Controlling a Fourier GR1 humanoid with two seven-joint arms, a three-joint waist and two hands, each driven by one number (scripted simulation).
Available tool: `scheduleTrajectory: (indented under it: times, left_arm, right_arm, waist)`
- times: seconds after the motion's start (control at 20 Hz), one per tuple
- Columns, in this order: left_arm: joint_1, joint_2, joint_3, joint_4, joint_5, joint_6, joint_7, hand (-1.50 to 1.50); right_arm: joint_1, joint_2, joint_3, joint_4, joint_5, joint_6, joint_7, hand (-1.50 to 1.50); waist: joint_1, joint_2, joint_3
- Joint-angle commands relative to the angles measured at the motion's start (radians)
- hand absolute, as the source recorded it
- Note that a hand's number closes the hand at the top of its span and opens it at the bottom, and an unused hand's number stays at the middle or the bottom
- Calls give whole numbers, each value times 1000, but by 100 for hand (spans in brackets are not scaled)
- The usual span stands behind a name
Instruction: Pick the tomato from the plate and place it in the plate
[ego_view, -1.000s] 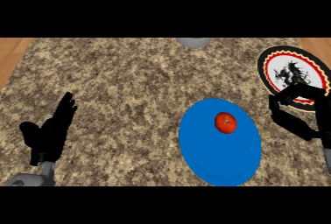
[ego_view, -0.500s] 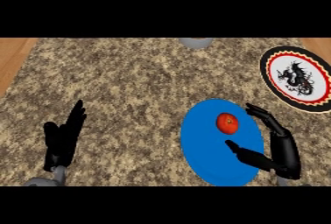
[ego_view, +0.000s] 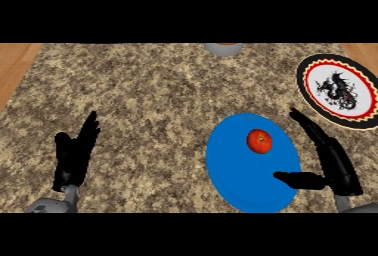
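Since half a second ago the right hand (ego_view: 334, 165) has been shifted slightly off the blue plate's (ego_view: 236, 185) right rim, fingers spread, thumb toward the tomato (ego_view: 259, 141), apparently to bracket it for a grasp.

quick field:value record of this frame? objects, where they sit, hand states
tomato: on the blue plate, upper middle, untouched
blue plate: on counter, lower right of centre
dragon plate: far right, upper area, holds nothing
right hand: open, at the blue plate's right rim, thumb over the plate, not touching the tomato
left hand: open, resting at lower left, fingers up
grey object: top edge, cut off, identity unclear
counter: speckled stone top
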Motion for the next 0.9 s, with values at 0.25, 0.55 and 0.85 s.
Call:
scheduleTrajectory:
  times: [0.25, 0.55, 0.85]
  left_arm:
    - [-43, -20, 3, 37, -19, -15, 2, 0]
    - [-27, -37, 18, -15, -41, -11, 49, 0]
    - [-2, -59, 55, 12, -86, -60, 3, 0]
  right_arm:
    - [-155, -118, 87, -100, 55, 345, 451, -150]
    - [-238, -26, 79, -54, 68, 481, 560, -150]
    - [-226, 76, 25, 35, 187, 524, 512, -150]
  waist:
    - [4, 2, -1]
    - [6, 2, 1]
    - [3, 1, 2]
